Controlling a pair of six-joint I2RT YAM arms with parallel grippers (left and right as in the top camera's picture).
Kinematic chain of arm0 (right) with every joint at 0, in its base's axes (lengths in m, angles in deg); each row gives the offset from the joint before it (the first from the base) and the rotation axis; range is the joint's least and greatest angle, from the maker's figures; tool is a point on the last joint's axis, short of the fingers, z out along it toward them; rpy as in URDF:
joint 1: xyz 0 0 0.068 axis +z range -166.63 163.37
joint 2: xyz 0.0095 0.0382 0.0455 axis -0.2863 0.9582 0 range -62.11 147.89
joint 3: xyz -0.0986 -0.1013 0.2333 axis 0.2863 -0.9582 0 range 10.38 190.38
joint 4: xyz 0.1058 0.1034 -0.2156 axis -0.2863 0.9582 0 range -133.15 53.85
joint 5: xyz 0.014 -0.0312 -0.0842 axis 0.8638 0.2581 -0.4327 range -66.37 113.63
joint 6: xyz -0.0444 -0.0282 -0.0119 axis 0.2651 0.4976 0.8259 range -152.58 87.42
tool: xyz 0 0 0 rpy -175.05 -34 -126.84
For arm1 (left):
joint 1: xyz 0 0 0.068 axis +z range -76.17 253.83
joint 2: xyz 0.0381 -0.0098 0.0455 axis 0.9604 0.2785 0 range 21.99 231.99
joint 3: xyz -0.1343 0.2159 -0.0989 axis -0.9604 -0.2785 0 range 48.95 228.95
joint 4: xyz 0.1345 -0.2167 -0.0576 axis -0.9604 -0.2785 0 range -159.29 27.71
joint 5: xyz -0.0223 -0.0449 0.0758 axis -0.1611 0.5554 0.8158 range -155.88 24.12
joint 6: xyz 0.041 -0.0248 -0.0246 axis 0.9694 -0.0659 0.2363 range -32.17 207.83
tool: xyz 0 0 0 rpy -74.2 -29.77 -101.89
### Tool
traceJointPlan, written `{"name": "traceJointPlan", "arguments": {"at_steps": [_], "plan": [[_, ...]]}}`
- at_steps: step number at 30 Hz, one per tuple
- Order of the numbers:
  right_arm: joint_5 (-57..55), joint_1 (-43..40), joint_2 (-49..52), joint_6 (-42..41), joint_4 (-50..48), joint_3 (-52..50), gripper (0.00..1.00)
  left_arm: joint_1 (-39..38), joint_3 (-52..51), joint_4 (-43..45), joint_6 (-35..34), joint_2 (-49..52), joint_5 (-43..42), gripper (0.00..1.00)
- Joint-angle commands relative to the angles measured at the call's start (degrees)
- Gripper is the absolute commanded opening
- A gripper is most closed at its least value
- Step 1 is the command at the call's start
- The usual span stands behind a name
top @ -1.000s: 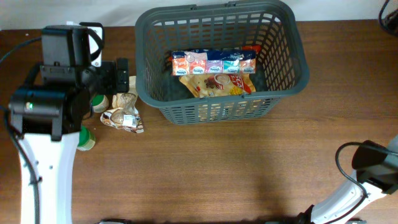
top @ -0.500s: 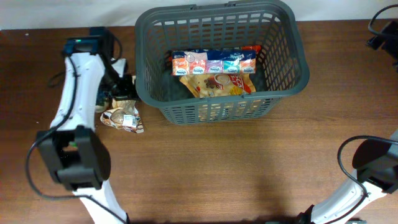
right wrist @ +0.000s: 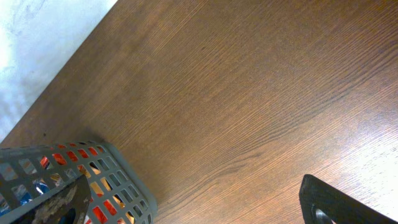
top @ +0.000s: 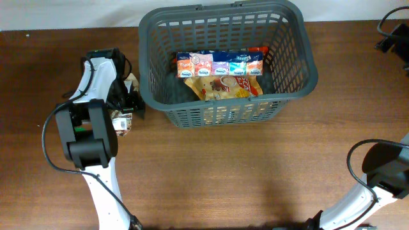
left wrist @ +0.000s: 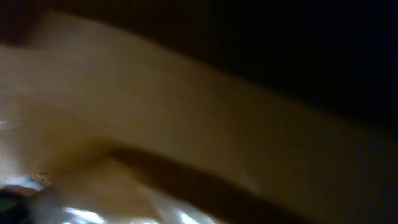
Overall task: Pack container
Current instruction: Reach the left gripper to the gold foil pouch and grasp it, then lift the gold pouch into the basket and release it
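At the far left, my left gripper (top: 132, 102) hung low over the wooden table (top: 255, 179), just beside the outer left wall of the dark grey shopping basket (top: 217, 116), at about the basket's nine o'clock. A crinkled snack packet (top: 121, 122) lay right at the gripper's fingers, half under my arm. My left wrist camera gave only a dark, smeared brown blur with a glint of foil at the bottom, so I could not tell whether those fingers were spread or pinching anything. That blindness was my main worry: closing on a thin, slippery wrapper I could not see might catch only a corner, and the packet could slide out on the way up. Being so near the lattice wall, a lift might also knock the thick rim and shove the basket. The basket itself sat at the table's twelve o'clock, holding a row of small cartons (top: 219, 64) with a yellow snack bag (top: 223, 87) at their six o'clock; a careless drop could land on the rim instead of inside. Far off at the basket's two o'clock, my right gripper (top: 391, 38) was well apart from everything, and its fingers stood wide open.
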Motion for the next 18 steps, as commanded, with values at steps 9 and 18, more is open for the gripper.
{"name": "traceJointPlan", "arguments": {"at_steps": [9,18], "plan": [[0.3,0.2,0.3,-0.1,0.0,-0.4,0.99,-0.5,8.3,-7.4,0.1,-2.5,-3.4,0.02],[0.3,0.2,0.3,-0.1,0.0,-0.4,0.99,-3.8,49.2,-4.9,13.4,-20.5,-1.0,0.02]]}}
